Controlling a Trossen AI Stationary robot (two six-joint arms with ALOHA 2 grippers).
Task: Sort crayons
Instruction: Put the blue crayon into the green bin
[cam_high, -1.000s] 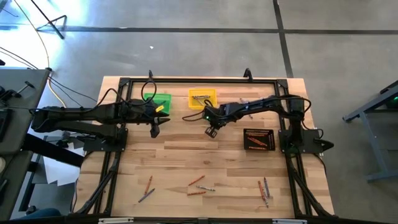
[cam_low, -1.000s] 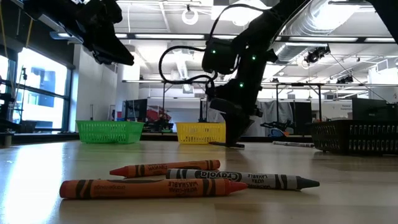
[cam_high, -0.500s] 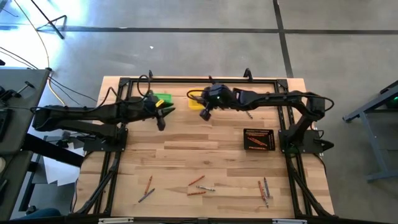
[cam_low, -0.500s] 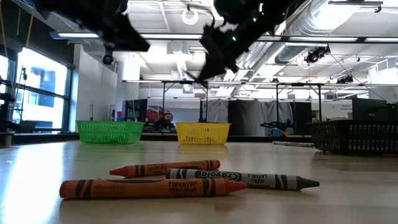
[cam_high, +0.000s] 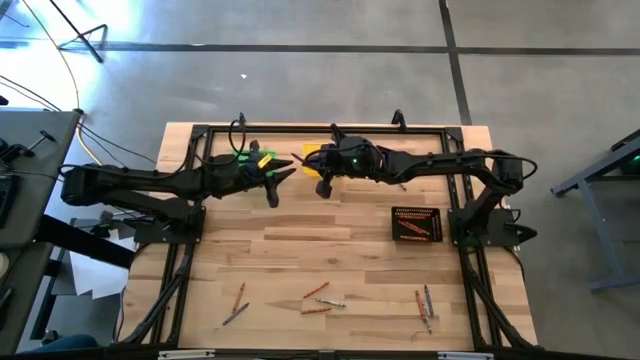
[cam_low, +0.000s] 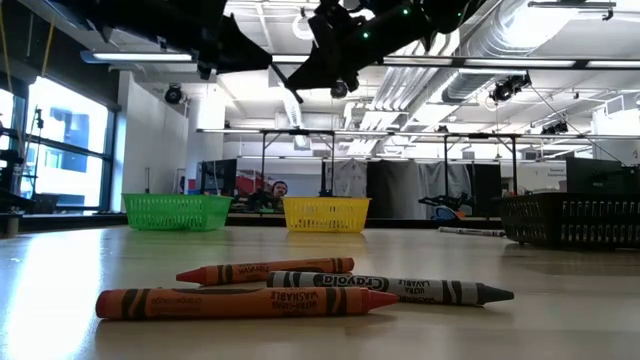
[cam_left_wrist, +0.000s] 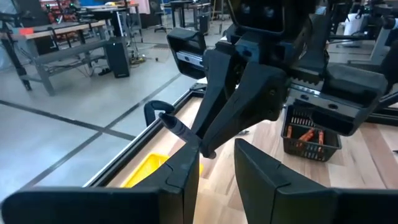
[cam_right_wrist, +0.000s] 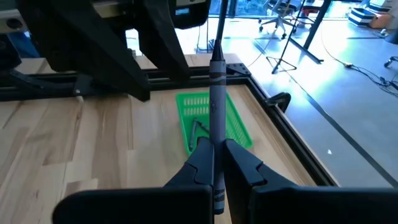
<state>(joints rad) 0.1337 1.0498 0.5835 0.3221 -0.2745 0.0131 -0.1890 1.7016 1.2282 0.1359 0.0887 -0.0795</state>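
My right gripper (cam_right_wrist: 214, 163) is clamped on a grey crayon (cam_right_wrist: 216, 93), up in the air at the far side of the table (cam_high: 330, 250), stick poking out toward the green bin (cam_right_wrist: 211, 121) and my other arm. My left gripper (cam_left_wrist: 216, 163) hangs right there, fingers parted with nothing between them, the crayon's tip just off them, so this looks like a handover. Risk, as I judge it: I only pinch the crayon's tail, so a nudge from the left fingers could swing it or knock it loose, and it could drop between the green bin and the yellow bin (cam_low: 324, 213). Plenty of crayons (cam_high: 318, 298) lie loose at the near edge; the black bin (cam_high: 416, 224) holds orange-red ones. Readable down low: "Crayola" on the grey crayon (cam_low: 392, 289) there, "ULTRA LAVABLE" beside it, "WASHABLE" upside down on the orange one (cam_low: 240, 302)
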